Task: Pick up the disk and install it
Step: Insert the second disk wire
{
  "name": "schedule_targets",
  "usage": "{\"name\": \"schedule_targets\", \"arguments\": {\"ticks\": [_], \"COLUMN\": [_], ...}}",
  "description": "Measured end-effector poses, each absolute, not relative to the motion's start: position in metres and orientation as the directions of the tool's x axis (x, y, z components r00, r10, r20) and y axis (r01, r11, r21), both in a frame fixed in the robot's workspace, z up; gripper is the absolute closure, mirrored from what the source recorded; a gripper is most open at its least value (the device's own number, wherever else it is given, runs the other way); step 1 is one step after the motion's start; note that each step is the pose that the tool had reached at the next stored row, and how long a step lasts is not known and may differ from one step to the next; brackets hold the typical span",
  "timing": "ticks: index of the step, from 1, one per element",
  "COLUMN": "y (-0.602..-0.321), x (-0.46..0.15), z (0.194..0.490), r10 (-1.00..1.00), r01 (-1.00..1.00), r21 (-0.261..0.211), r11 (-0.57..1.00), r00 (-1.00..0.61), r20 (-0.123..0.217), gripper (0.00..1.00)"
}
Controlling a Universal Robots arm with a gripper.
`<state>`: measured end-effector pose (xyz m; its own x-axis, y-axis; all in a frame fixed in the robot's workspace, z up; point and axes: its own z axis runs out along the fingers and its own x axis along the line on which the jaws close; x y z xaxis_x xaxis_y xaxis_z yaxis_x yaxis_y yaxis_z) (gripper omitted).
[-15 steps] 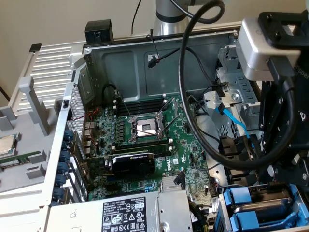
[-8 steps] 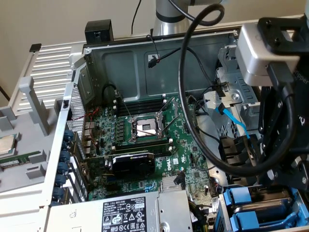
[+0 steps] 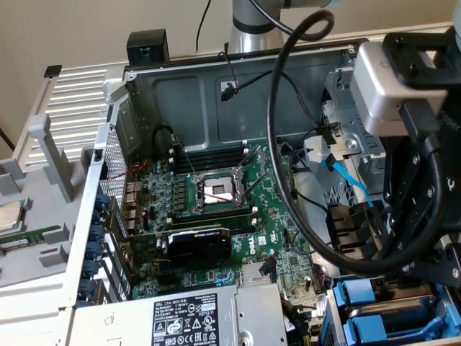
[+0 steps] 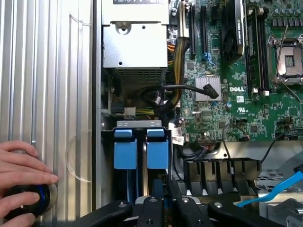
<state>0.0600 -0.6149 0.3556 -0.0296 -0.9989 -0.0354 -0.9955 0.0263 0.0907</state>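
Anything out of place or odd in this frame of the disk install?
Yes: a person's hand rests on the ribbed metal panel beside the open computer case, gripping a dark round object. The CPU socket also sits open and unfilled.

"DELL" is printed in white on the green motherboard (image 4: 236,109).

Just beyond the black gripper (image 4: 163,208) sit two bright blue plastic carrier frames (image 4: 140,150) in a grey metal bay. Further out lies the green circuit-patterned motherboard (image 4: 236,109), with a silver power-supply box (image 4: 135,47) beside it bearing a black-and-white label.
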Motion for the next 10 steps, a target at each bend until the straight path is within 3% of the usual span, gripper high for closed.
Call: {"name": "schedule_targets", "arguments": {"ticks": [10], "y": [-0.6149], "x": [0.0599], "z": [0.3550], "r10": [-0.999], "r01": [-0.996], "r21": [0.082], "r11": [0.017], "r00": [-0.020], "r20": [-0.035], "gripper": [0.84]}}
